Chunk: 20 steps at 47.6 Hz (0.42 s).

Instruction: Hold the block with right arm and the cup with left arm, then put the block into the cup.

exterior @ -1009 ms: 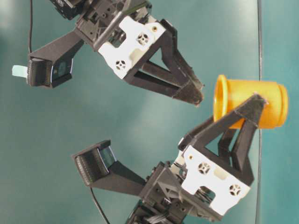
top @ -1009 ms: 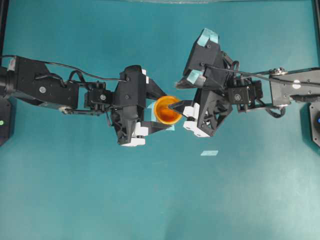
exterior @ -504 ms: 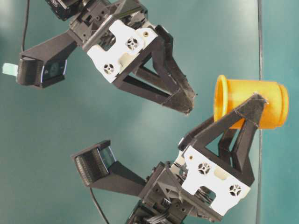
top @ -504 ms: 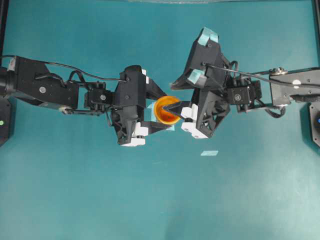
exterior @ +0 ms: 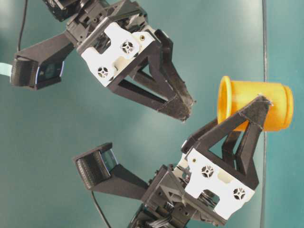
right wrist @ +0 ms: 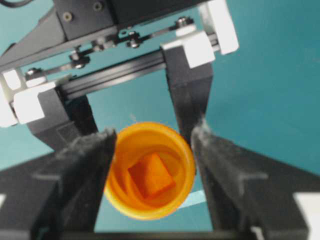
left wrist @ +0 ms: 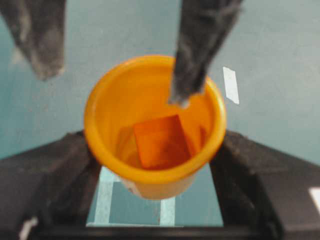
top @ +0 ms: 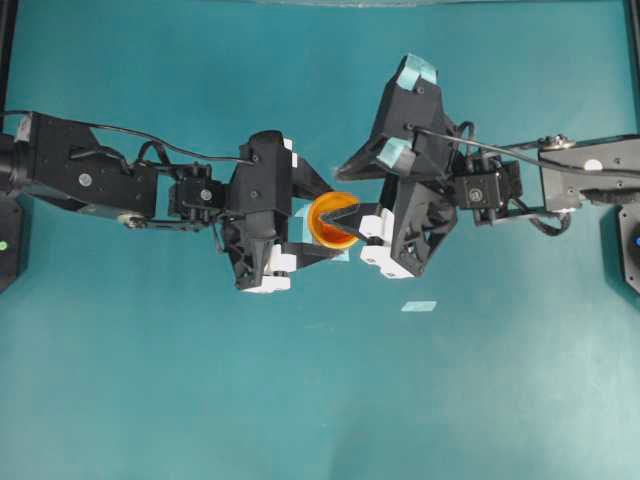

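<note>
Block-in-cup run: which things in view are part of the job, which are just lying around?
Job:
- cup, clamped by left gripper
- block, lying inside the cup
- right gripper, open, fingers either side of the cup's mouth

Lying about:
- pale blue tape strip on the table
- pale blue tape square under the cup

left hand (top: 322, 222) clamped; right hand (top: 352, 190) spread wide, empty.

Small orange block (left wrist: 161, 141) flat on the bottom of the upright yellow-orange cup (left wrist: 152, 180), tilted slightly askew.
</note>
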Motion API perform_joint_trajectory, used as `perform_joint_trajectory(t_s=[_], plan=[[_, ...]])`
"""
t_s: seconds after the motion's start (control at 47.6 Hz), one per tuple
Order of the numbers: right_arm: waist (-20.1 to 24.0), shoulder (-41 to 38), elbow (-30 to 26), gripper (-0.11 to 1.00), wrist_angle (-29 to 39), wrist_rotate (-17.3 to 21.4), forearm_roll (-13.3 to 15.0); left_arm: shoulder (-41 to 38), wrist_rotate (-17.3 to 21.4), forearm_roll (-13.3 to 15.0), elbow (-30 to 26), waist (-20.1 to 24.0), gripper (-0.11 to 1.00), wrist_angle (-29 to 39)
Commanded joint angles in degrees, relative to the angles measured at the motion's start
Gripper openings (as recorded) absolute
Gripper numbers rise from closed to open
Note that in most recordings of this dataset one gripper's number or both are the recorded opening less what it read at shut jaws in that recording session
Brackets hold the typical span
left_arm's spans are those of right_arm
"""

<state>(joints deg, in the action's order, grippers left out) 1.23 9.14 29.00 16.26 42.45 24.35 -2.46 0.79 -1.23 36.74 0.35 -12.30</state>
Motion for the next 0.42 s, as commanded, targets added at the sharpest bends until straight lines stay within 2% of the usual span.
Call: perform_joint_trajectory(t_s=[0.0,0.399], plan=[[-0.18,0.79,-1.76,0.64,-0.70,-0.09,0.18,1.05,0.00,-0.18,-0.62,0.18,0.65,-0.18],[-0.18,0.79,-1.76,0.64,-1.76,-0.09,0.09,1.05,0.00,-0.18,-0.62,0.09,0.65,-0.26]])
